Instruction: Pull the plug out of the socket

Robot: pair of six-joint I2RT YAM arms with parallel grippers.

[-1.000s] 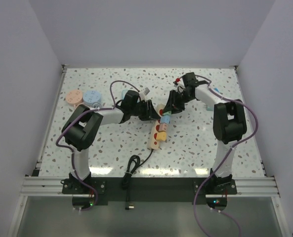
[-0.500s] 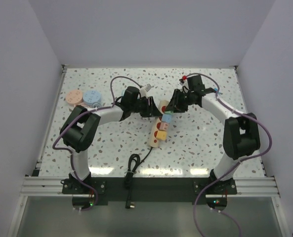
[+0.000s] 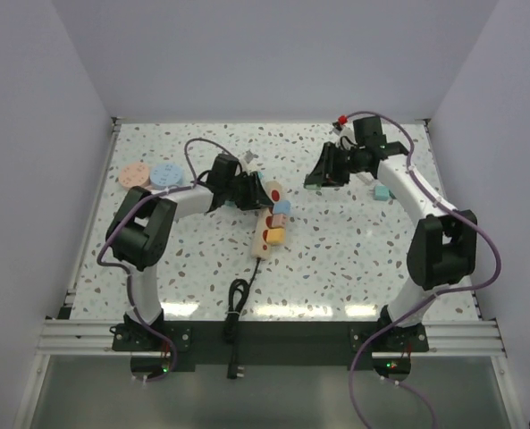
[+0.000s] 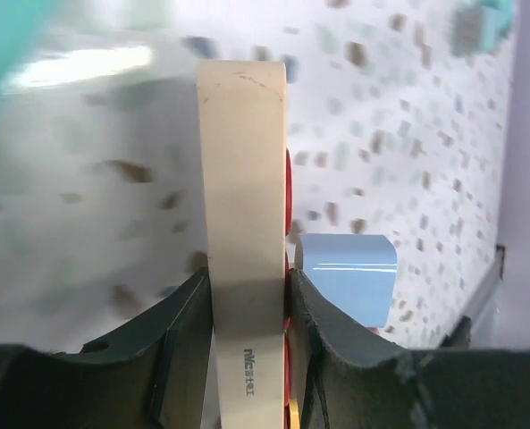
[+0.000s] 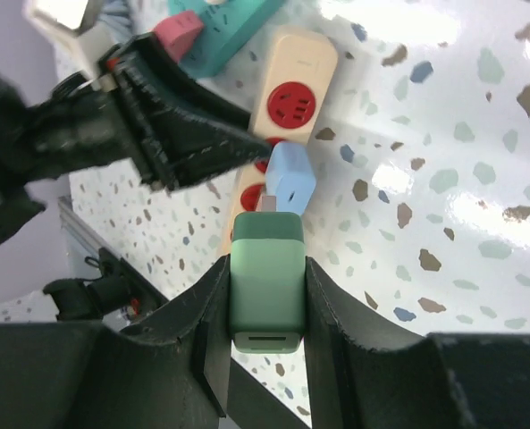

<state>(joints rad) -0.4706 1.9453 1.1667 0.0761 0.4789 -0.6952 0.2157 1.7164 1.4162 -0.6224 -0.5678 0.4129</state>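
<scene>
Our left claw [image 4: 247, 299] clamped across socket [image 4: 243, 161], pinning it. And our right claw [image 5: 266, 308] closed on green plug [image 5: 266, 259], already well apart. We carry it aside, socket drawn away to the left.

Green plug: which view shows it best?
Right wrist: the green plug sits centre frame, clamped in the right gripper. Top external shows only a small green tip. Left wrist: at most a blurred teal corner.
</scene>
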